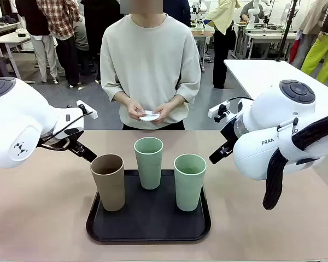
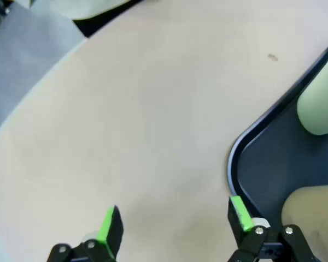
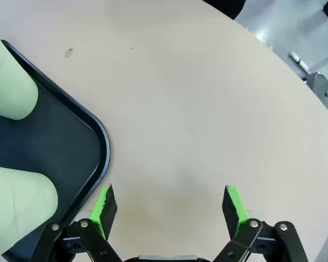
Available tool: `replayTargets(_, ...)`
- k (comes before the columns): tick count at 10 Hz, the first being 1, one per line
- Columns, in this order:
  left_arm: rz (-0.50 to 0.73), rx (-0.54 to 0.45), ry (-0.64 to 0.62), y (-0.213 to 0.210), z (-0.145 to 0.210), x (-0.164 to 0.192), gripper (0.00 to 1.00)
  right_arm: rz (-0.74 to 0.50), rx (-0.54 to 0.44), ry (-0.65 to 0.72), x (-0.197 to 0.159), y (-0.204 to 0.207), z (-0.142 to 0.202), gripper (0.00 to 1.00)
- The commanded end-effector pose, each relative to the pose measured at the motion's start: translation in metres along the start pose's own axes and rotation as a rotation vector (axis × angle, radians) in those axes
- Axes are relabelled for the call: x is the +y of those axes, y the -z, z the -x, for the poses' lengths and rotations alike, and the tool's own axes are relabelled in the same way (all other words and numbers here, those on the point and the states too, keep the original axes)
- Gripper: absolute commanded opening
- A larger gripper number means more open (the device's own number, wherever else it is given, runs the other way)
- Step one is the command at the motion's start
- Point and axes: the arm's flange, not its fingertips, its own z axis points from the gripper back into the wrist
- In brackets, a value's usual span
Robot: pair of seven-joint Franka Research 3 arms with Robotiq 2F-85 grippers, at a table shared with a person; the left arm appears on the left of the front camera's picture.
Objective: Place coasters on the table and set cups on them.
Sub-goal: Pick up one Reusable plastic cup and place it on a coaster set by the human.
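Observation:
Three cups stand on a black tray (image 1: 148,226): a tan-brown cup (image 1: 108,181) at the left, a mint cup (image 1: 148,162) at the back middle, and a second mint cup (image 1: 189,181) at the right. Across the beige table (image 1: 38,213), a person holds white coasters (image 1: 149,115) in both hands. My left gripper (image 2: 172,224) is open over bare table beside the tray's corner (image 2: 236,158), with the tan cup (image 2: 311,210) and a mint cup (image 2: 320,106) at its right. My right gripper (image 3: 167,204) is open over bare table beside the tray's rim (image 3: 104,147).
A white table (image 1: 273,71) stands at the back right. Other people and benches fill the room behind. Bare tabletop lies on both sides of the tray and between it and the person.

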Motion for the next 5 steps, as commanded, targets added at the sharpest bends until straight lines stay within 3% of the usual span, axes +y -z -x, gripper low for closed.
replayTargets(1,0.0,0.0,0.0,0.0,0.0,-0.0001,1.0,0.0,0.0,0.0,0.0,0.0,0.0,1.0)
replayTargets(5,0.0,0.0,0.0,0.0,0.0,-0.0001,1.0,0.0,0.0,0.0,0.0,0.0,0.0,1.0)
